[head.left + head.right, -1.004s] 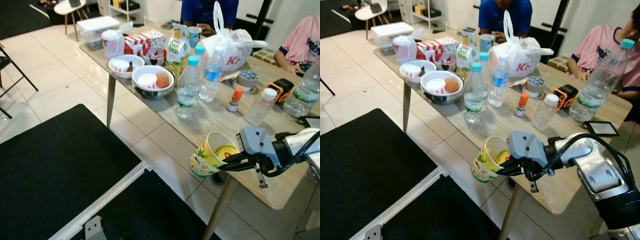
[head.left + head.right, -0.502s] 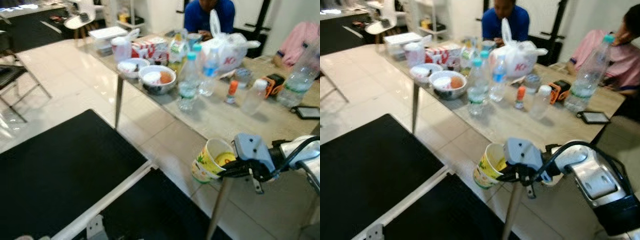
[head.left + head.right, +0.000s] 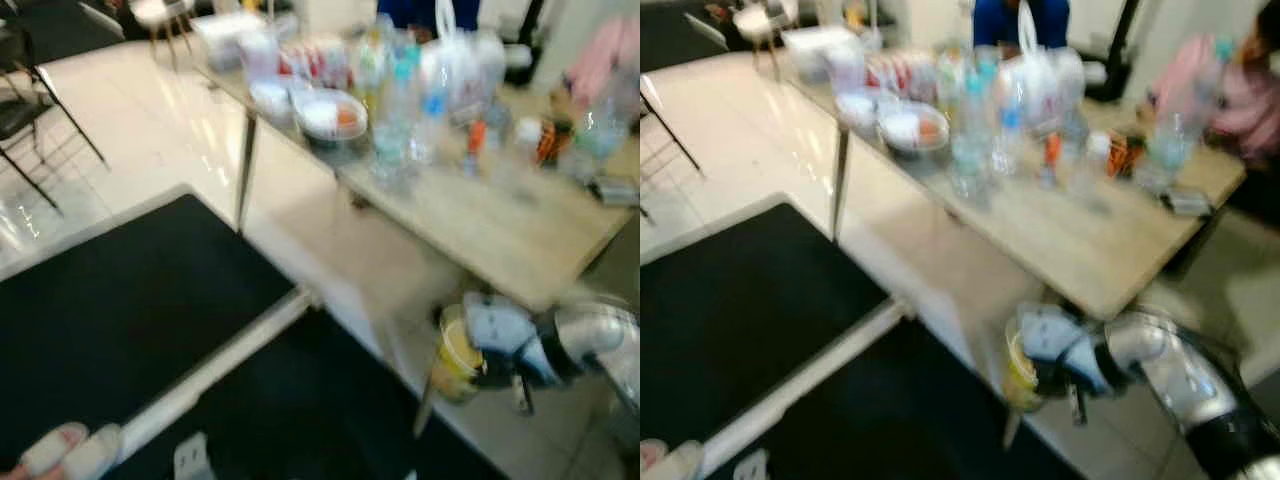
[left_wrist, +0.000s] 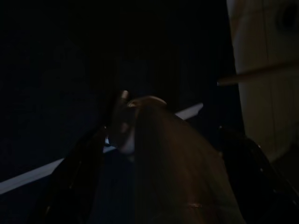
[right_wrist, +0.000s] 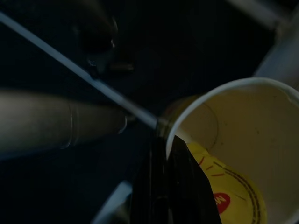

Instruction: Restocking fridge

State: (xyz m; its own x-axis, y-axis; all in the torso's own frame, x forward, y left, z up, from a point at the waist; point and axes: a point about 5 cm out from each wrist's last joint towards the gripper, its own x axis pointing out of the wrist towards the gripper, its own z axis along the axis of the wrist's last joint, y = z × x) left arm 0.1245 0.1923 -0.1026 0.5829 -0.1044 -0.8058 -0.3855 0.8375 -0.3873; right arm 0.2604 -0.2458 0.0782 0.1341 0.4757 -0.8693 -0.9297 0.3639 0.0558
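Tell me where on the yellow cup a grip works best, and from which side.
On the rim wall, from the open top. The cup has a thin wall and a wide open mouth, so one finger can go inside and one outside. The right gripper is pinching the rim that way now, fingers closed across the wall. The head views are too blurred to judge the cup's tilt.

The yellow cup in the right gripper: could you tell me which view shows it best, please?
The right wrist view: the cup is close and sharp, its rim pinched by the right gripper, a peeled lid inside. Both eye views are blurred, showing it as a yellow smear off the table's edge.
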